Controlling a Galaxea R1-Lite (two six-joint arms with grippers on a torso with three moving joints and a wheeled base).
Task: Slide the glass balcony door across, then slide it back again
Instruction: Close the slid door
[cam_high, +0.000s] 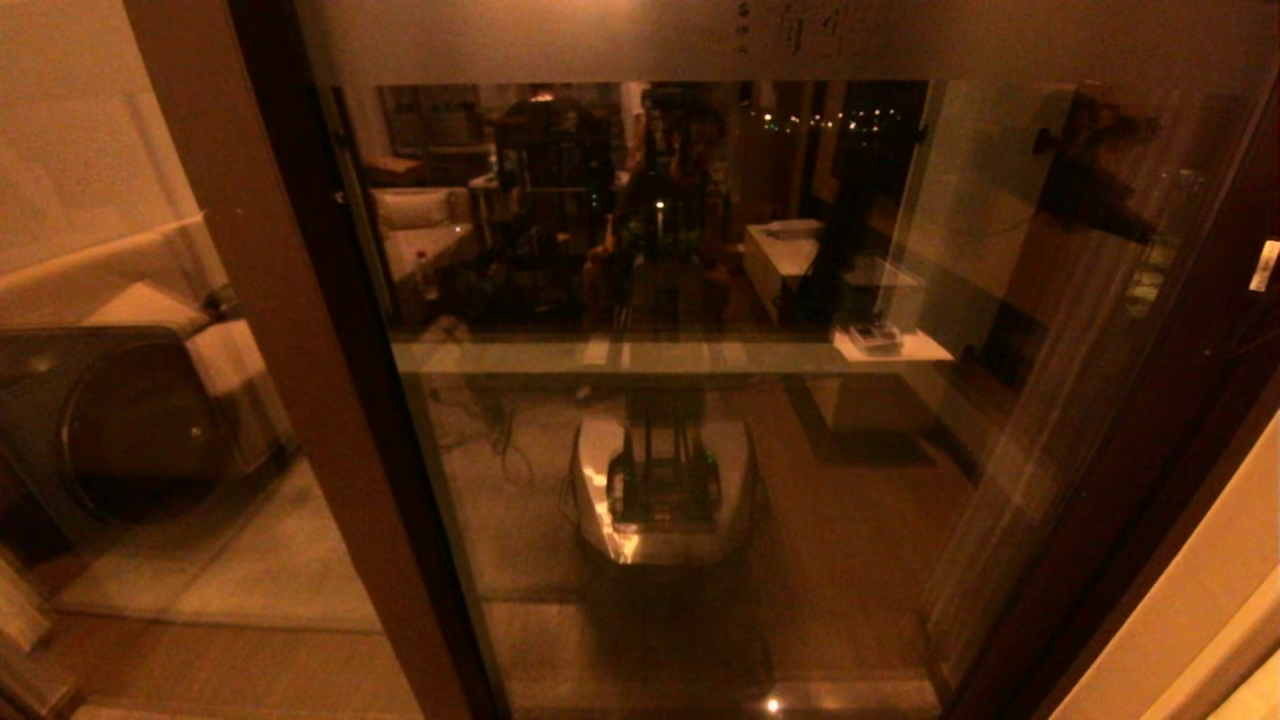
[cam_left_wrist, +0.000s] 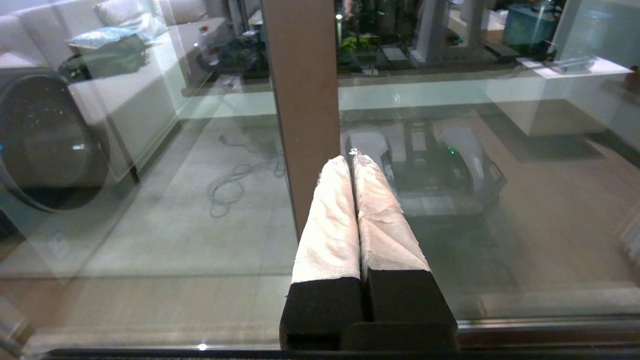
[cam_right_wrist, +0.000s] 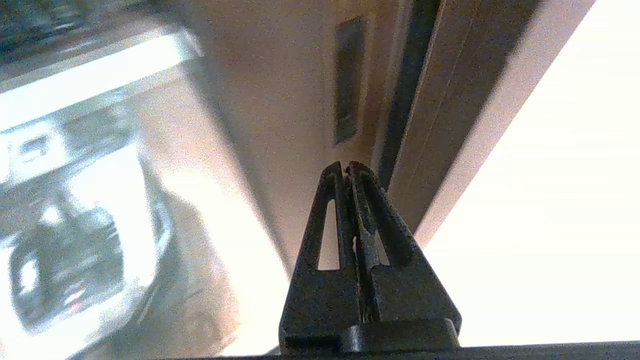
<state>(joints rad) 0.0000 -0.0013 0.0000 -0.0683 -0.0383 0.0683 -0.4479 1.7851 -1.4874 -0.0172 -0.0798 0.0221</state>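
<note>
The glass balcony door (cam_high: 700, 420) fills the head view, with a frosted top band carrying small characters (cam_high: 790, 30) and a brown stile (cam_high: 300, 400) on its left. Only my right gripper shows in the head view, just at the right edge. In the left wrist view my left gripper (cam_left_wrist: 351, 158) is shut, its white-wrapped fingers pressed together with nothing between them, tips at the right edge of the brown stile (cam_left_wrist: 305, 100). In the right wrist view my right gripper (cam_right_wrist: 345, 166) is shut and empty, close to the narrow dark handle slot (cam_right_wrist: 348, 80) in the door's right stile. Contact cannot be told for either.
A dark washing machine with a round door (cam_high: 110, 430) stands behind the left glass panel, also in the left wrist view (cam_left_wrist: 45, 145). A pale wall jamb (cam_high: 1200, 600) borders the door on the right. The glass mirrors my own base (cam_high: 665, 490). A loose cable (cam_left_wrist: 230, 185) lies on the floor beyond.
</note>
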